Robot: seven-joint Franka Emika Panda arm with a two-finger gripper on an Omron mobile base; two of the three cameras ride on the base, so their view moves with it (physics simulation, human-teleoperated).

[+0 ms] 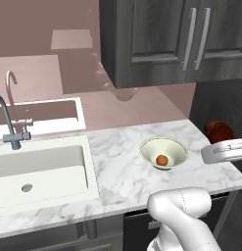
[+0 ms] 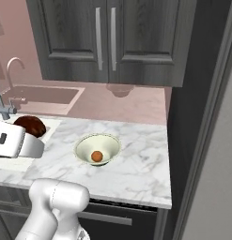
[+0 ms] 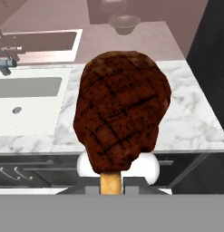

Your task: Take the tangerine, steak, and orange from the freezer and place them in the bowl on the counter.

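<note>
The steak (image 3: 120, 113), a dark maroon-brown grilled lump on a pale bone, fills the middle of the hand view, and my gripper (image 3: 111, 186) is shut on its bone end. From the base views the steak (image 1: 219, 131) (image 2: 30, 125) hangs in front of the counter, much nearer the base cameras than the bowl. The pale cream-green bowl (image 1: 179, 147) (image 2: 84, 143) stands on the marble with one small orange fruit (image 1: 162, 160) (image 2: 96, 156) inside; tangerine or orange, I cannot tell. The freezer's grey flat face (image 2: 216, 187) rises at the far right.
A white sink (image 1: 39, 169) with a grey faucet (image 1: 7, 122) takes up the counter's left part. Dark wood-grain wall cabinets (image 1: 176, 39) hang above the bowl. A glossy pink backsplash (image 1: 132, 105) closes the back. A dark tall panel (image 2: 192, 93) bounds the counter on the right.
</note>
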